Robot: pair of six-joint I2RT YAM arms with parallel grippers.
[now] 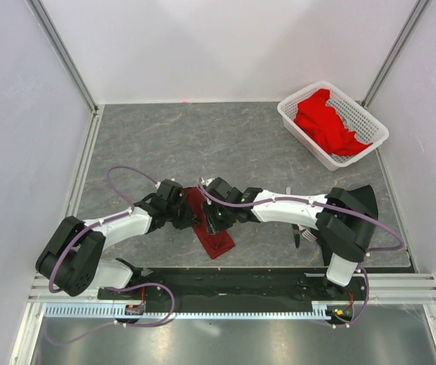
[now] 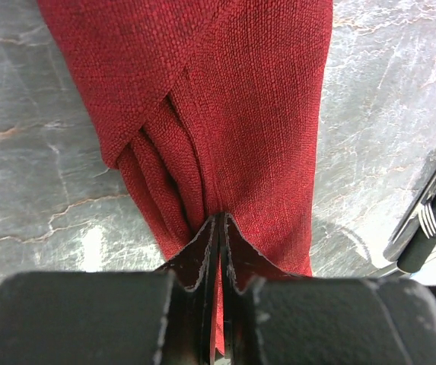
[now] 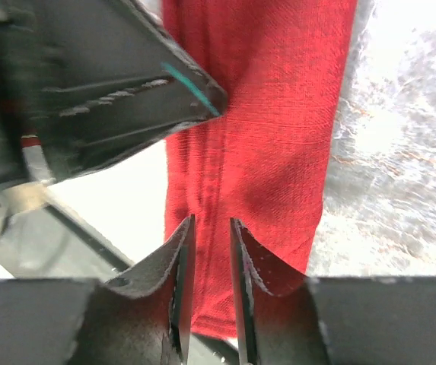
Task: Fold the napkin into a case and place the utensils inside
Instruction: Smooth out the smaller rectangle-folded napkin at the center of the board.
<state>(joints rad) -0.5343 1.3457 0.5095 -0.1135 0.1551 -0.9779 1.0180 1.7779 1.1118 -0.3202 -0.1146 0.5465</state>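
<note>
- Left gripper (image 2: pixel 219 222) jaws are pressed together, pinching one long edge of the napkin (image 2: pixel 263 114), a narrow folded strip lying on the surface (image 1: pixel 164 144) between the arms.
- Right gripper (image 3: pixel 211 225) jaws stand slightly spread over the strip (apparently gripping nothing).
- Farther off, the fork (image 2: pixel 429 219) waits by the right arm.
- Risk: with one long edge pinched, a sideways tug would likely drag the folds loose.

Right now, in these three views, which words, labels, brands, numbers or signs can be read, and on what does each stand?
None can be read.
The napkin, the white basket, the table, the left arm and the right arm show no lettering.
Small coloured parts on the base rail are too small to tell.
</note>
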